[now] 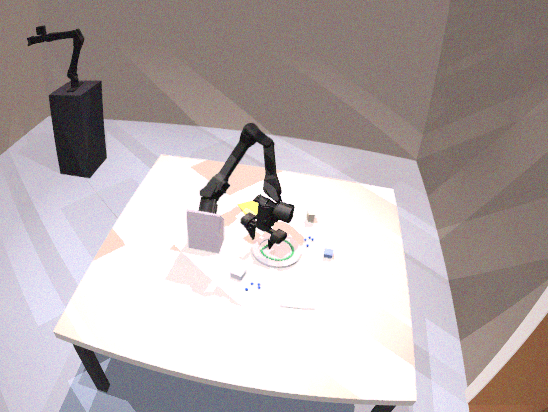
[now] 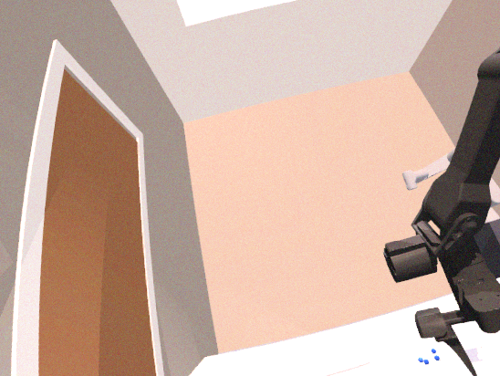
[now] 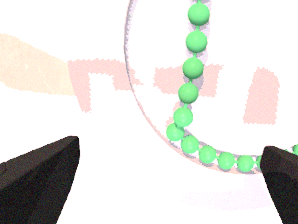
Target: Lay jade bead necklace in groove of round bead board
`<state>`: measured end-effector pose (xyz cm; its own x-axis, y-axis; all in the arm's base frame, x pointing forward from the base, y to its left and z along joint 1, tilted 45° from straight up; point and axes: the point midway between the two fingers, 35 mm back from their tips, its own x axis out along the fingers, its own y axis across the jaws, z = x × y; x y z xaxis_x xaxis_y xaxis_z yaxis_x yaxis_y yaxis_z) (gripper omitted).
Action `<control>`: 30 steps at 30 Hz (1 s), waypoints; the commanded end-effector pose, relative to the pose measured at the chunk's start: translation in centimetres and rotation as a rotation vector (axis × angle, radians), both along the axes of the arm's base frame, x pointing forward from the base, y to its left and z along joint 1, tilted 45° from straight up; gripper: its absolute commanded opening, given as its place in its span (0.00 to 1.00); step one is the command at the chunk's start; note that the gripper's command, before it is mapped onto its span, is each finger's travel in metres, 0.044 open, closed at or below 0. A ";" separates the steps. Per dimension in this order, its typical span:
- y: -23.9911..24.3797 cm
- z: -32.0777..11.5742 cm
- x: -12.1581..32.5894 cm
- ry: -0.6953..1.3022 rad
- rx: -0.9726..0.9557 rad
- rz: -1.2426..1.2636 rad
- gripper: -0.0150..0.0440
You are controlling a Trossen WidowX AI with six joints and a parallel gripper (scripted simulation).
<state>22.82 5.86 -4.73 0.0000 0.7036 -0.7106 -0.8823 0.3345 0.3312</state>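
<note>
Gripper is wide open, nothing held. Jade bead necklace is on the round bead board, inboard of the tabletop's far edge, one run cutting inward off the curve. We should pinch lightly near the kink, ease it outward, release low.

Necklace on round board, upright panel to its left (in the top view), small block right.

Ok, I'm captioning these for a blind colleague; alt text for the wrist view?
Green beads of the necklace run down, then bend sharply right along the round board's rim. The gripper's open fingers flank the lower edge.
</note>
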 end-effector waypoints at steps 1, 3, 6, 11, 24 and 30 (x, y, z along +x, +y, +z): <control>-0.8 1.4 0.8 0.103 -0.006 -0.121 0.64; -0.8 1.4 0.8 0.103 -0.006 -0.121 0.56; -0.8 1.4 0.8 0.103 -0.006 -0.121 0.46; 0.2 0.4 0.8 0.103 -0.005 -0.121 0.46; 0.7 -0.1 1.1 0.092 -0.007 -0.120 0.46; 1.4 -0.8 0.9 0.097 -0.006 -0.121 0.46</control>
<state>24.27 6.79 -5.10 0.0268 0.6938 -0.7197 -0.8082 0.4387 0.3928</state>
